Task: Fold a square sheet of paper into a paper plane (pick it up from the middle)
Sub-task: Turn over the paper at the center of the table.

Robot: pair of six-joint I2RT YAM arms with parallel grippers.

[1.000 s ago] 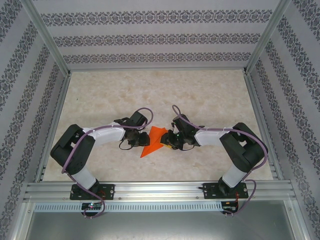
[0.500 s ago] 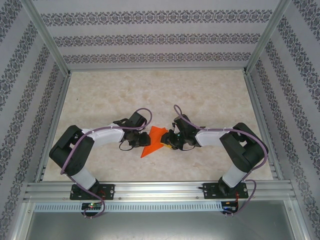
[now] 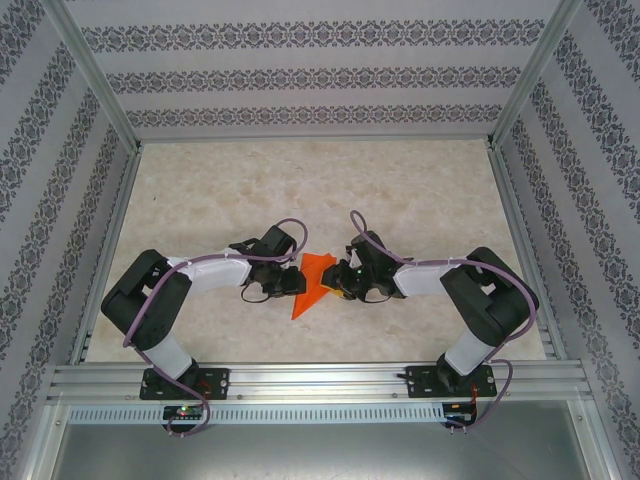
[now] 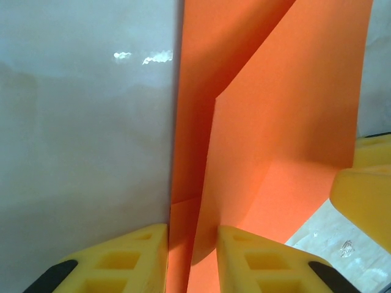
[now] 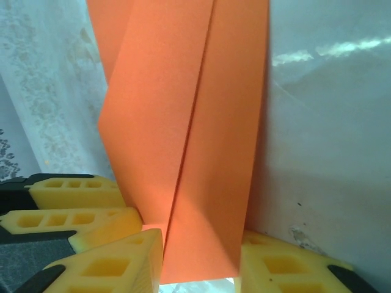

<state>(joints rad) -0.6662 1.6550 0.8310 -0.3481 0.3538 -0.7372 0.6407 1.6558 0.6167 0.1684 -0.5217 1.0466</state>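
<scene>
Narrower now than a second ago, the paper (image 3: 314, 283) has drawn in from a broad triangle to a slim wedge, and the left arm has crept slightly toward the right one.

Marble table (image 3: 400, 190): the whole far half is bare up to the back wall, and both side strips are free out to the metal rails (image 3: 108, 240). Between the grippers and the near rail only a thin band is left.

The orange paper sits mid-table, toward the near edge, its tail pointing near-left. In the left wrist view a long fold edge runs up its middle with a flap overlapping.

Left gripper (image 4: 192, 247): jaws narrow, the paper's folded end between the yellow fingers (image 4: 125, 259). Right gripper (image 5: 200, 256): jaws narrow too, paper spanning the gap. Whether either truly pinches it, I cannot tell. The two grippers nearly meet across the paper.
</scene>
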